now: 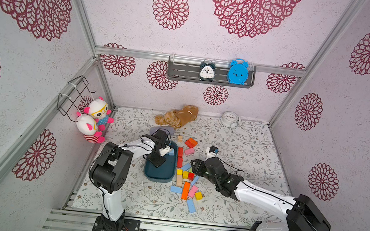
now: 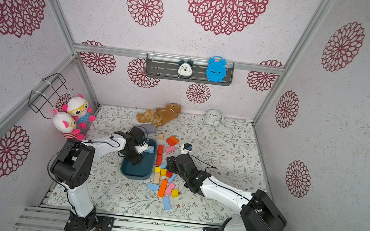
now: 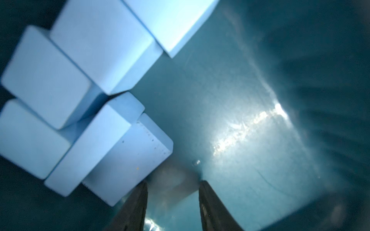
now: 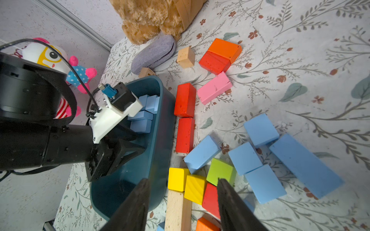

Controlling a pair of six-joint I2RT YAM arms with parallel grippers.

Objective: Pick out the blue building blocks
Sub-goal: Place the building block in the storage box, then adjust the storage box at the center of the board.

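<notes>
In both top views the left arm [image 1: 137,146] covers part of the teal tray [image 1: 160,176]; the blue blocks [image 1: 171,152] inside show one corner only. Right fingers show at the right arm's left end. Left wrist: block stack [image 3: 80,100] cut off by the edges, left fingers [image 3: 136,208] blurred. Right wrist: tan bar [image 4: 177,212] cut off.

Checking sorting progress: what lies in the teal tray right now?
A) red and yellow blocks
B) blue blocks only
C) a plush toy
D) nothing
B: in the left wrist view, only light-blue blocks sit on the floor of the teal tray; no other colour shows in it.
</notes>
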